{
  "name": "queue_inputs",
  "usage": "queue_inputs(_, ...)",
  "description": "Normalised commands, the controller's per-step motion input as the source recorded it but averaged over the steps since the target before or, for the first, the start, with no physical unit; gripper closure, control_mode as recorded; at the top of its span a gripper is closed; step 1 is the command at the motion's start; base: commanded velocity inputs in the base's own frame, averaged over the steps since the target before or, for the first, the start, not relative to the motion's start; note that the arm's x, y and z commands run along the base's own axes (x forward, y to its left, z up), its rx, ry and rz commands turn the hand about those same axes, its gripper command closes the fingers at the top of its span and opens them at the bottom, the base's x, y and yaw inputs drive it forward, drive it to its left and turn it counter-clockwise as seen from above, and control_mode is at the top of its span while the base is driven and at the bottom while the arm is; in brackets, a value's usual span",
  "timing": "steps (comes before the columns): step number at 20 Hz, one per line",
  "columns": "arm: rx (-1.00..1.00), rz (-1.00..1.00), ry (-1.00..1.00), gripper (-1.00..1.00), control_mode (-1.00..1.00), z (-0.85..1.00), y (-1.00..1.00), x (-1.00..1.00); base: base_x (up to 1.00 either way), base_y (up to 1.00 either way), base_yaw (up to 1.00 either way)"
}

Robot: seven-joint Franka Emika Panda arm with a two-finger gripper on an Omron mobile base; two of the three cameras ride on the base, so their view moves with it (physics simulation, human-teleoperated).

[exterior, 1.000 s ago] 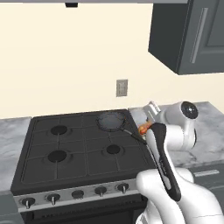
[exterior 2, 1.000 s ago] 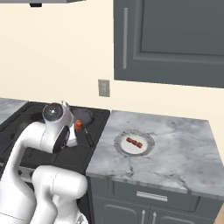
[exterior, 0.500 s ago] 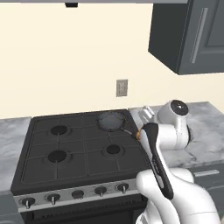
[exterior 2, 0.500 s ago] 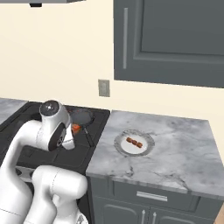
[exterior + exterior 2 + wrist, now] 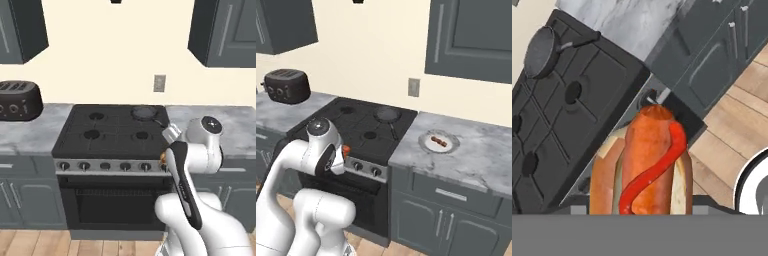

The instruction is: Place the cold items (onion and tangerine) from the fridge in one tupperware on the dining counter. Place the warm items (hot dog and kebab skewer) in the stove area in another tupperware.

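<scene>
I am holding the hot dog in its tan bun with a red sauce stripe (image 5: pixel 647 165) between the fingers, which are closed on its sides, out over the front edge of the black gas stove (image 5: pixel 117 132). It looks soft and light; I am judging a mid-length grip safest, gentle so the bun keeps its shape. On the grey marble countertop (image 5: pixel 476 155), the round white plate (image 5: pixel 438 141) is carrying the small brown kebab skewer (image 5: pixel 439 141).
</scene>
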Motion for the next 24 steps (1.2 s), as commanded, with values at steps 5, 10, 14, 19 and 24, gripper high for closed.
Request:
queue_inputs(5,0.0,0.0,0.0,1.0,1.0,0.0,0.0,0.0,-1.0,-0.01,0.5)
queue_inputs(10,0.0,0.0,0.0,1.0,1.0,0.0,0.0,0.0,-1.0,-0.01,0.47)
queue_inputs(14,0.0,0.0,0.0,1.0,1.0,0.0,0.0,0.0,-1.0,-0.22,0.43)
queue_inputs(19,0.0,0.0,0.0,1.0,1.0,0.0,0.0,0.0,-1.0,-0.3,0.4)
queue_inputs(24,0.0,0.0,0.0,1.0,1.0,0.0,0.0,0.0,-1.0,-0.25,0.37)
